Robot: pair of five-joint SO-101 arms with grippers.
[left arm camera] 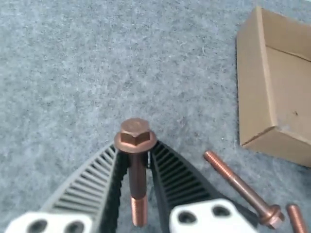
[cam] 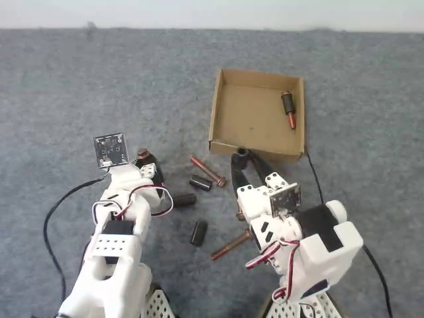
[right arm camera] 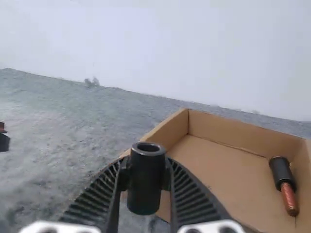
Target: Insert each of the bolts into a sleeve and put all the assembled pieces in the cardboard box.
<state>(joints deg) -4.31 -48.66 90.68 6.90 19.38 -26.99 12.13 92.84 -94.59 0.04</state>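
Note:
My left gripper (left arm camera: 137, 167) is shut on a copper bolt (left arm camera: 136, 160), hex head outward, shank between the fingers; the high view shows that gripper (cam: 143, 159) left of the loose parts. My right gripper (right arm camera: 146, 179) is shut on a black sleeve (right arm camera: 145, 175) held upright, open end up, just in front of the cardboard box (right arm camera: 228, 133); from above it (cam: 241, 156) sits at the box's near wall (cam: 255, 147). One assembled bolt-in-sleeve (cam: 288, 108) lies inside the box. Three loose bolts (cam: 207, 171) (cam: 231, 244) and three loose sleeves (cam: 201, 183) (cam: 185, 199) (cam: 199, 232) lie on the carpet between the arms.
Grey carpet (cam: 79, 86) covers the table, with open room to the left and behind the box. A black cable (cam: 53, 218) loops beside the left arm, another (cam: 317, 182) runs past the box's right corner. A pale wall (right arm camera: 155, 39) stands behind.

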